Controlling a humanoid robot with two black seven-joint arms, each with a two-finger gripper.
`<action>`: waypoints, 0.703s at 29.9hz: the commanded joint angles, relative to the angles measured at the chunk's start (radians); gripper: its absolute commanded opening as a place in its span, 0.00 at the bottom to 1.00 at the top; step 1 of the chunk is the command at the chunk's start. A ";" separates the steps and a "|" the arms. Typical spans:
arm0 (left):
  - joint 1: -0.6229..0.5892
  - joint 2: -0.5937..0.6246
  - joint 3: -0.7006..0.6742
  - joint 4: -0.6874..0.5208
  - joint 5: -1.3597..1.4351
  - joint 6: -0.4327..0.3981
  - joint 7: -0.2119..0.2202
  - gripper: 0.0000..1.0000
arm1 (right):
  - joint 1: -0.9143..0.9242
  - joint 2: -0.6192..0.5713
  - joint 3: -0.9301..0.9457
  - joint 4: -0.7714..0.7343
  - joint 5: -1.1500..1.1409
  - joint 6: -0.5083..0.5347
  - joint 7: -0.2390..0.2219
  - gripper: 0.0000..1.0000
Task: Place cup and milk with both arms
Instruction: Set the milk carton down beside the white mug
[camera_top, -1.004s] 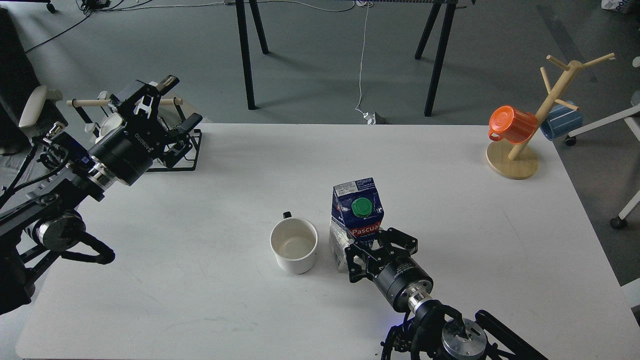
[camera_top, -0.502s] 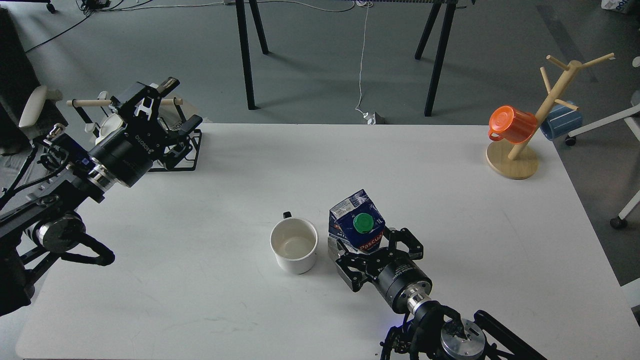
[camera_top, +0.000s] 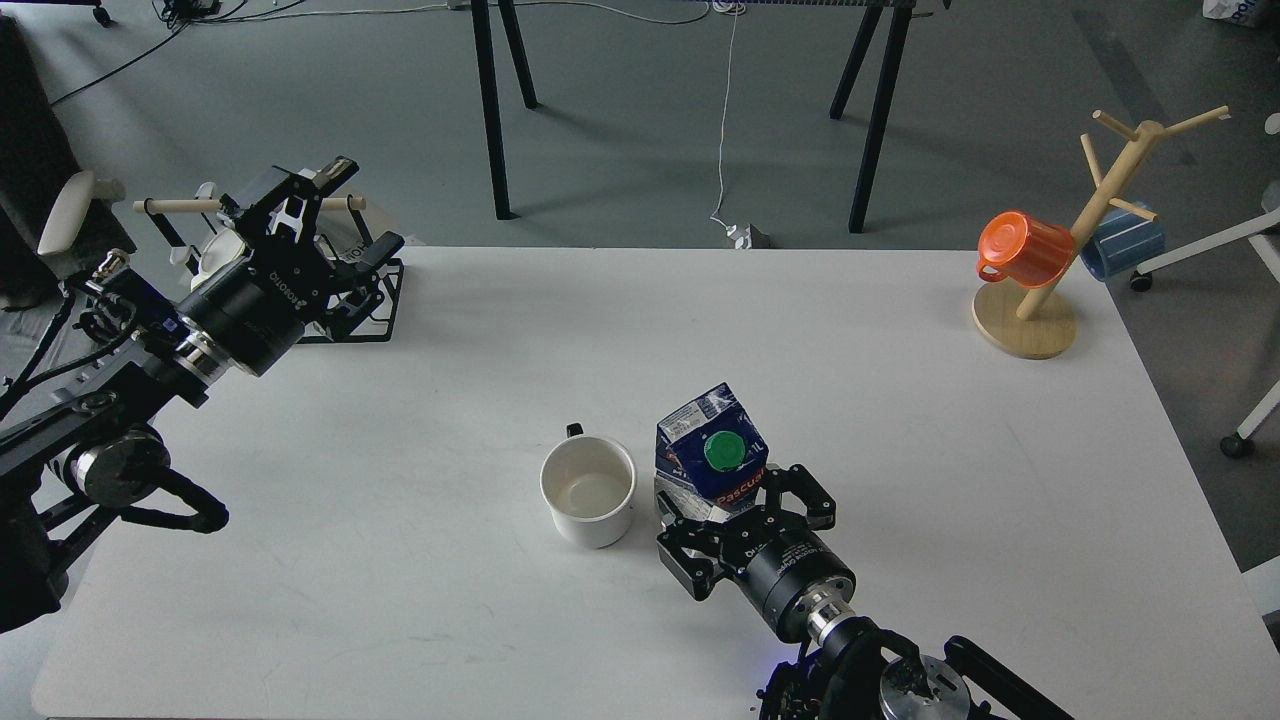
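At the far left the left tool (camera_top: 345, 215) hangs over the back left corner of the tabletop (camera_top: 480, 330), its fingers spread wide with nothing between them, just in front of a black wire rack (camera_top: 365, 305) with a wooden bar. It is well apart from both the cup and the milk.

Toward the middle, the cup (camera_top: 588, 490) stands upright on the tabletop, mouth up and showing a white inside, its dark handle pointing away from the robot. No tool touches it.

Just right of the cup – close, with a narrow gap – stands the milk (camera_top: 712, 455), green cap facing up toward the camera, red label below it; the carton looks tilted rather than square. The right tool (camera_top: 745, 515) sits directly at the near side of the carton, its fingers spread to either side of the carton's lower part – open, and whether the pads touch the carton cannot be told.

At the far right a mug tree (camera_top: 1040, 300) holds an orange cup (camera_top: 1025, 248) and a blue one (camera_top: 1125, 243).
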 joint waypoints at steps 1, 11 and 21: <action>0.000 0.000 0.000 0.000 0.005 0.000 0.000 0.87 | -0.018 -0.005 -0.001 0.019 -0.002 0.002 0.002 0.97; 0.000 0.000 0.000 0.000 0.005 0.000 0.000 0.87 | -0.050 -0.062 0.003 0.070 -0.005 0.004 0.006 0.97; 0.006 0.000 0.000 0.000 0.006 0.000 0.000 0.87 | -0.076 -0.081 0.001 0.093 -0.008 0.005 0.008 0.97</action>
